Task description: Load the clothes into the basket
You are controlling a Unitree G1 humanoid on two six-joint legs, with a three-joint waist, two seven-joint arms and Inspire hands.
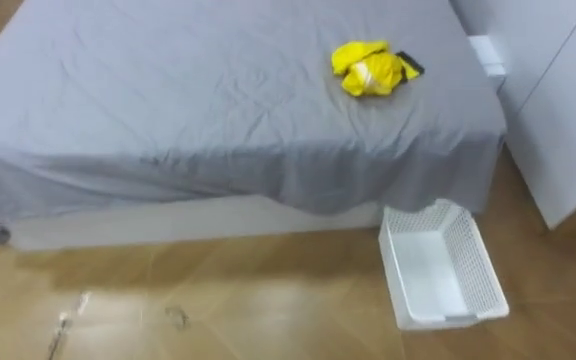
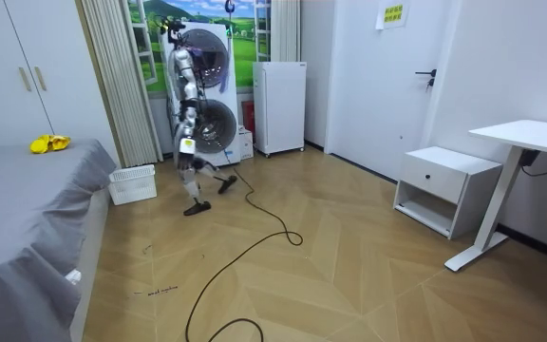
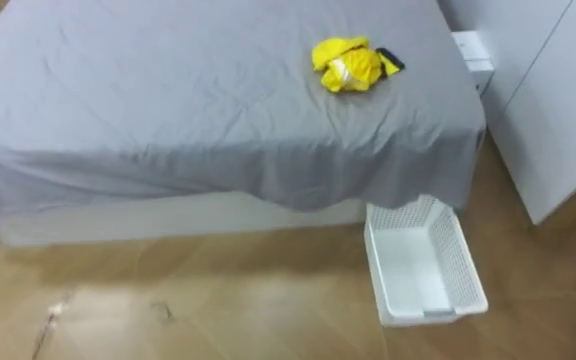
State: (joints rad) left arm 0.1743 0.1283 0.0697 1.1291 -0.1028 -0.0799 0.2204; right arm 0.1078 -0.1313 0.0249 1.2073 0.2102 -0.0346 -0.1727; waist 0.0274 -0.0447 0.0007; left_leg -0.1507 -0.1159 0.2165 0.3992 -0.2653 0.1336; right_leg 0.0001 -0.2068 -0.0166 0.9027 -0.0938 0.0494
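A crumpled yellow garment (image 1: pixel 371 68) lies close to the near right corner of a bed (image 1: pixel 168 100) under a grey sheet, a small dark object (image 1: pixel 409 63) touching its right edge. The white lattice-sided laundry basket (image 1: pixel 438 265) stands empty on the wooden floor (image 1: pixel 218 300) just beside the bed's near right corner, probably set there so the garment has only a short way to travel from mattress to basket. In the room view the humanoid stands on the open floor in front of a stacked washer and dryer (image 2: pixel 207 81), a few steps from the basket and facing the bed. Its hands (image 2: pixel 186 145) are too small there to say whether they are open or closed (neither appears to carry any clothing). A green-and-yellow notice (image 2: pixel 393 14) is pinned high on the door, but no writing on it can be read.
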